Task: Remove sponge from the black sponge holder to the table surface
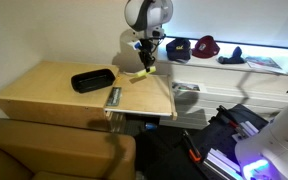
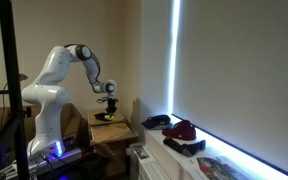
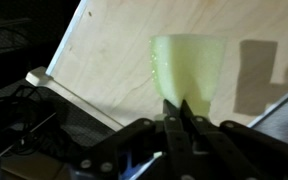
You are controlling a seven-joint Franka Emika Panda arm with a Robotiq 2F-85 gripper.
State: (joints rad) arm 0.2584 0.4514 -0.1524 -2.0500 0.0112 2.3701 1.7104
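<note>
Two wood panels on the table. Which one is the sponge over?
The panel without the black sponge holder. The sponge, at the claw, is across the dark metal strip from the holder.

Wall (image 1: pixel 44 30), plain beige, behind gripper (image 1: pixel 145 66); sofa (image 1: pixel 44 150), brown, well apart from it; sill (image 1: pixel 224 70), white, lit, beside gripper, bearing caps (image 1: pixel 206 45); blind (image 2: pixel 244 70), pale, above sill.

The sponge (image 1: pixel 136 75) is beside the black sponge holder (image 1: pixel 92 79), over the table surface (image 1: pixel 44 90).
</note>
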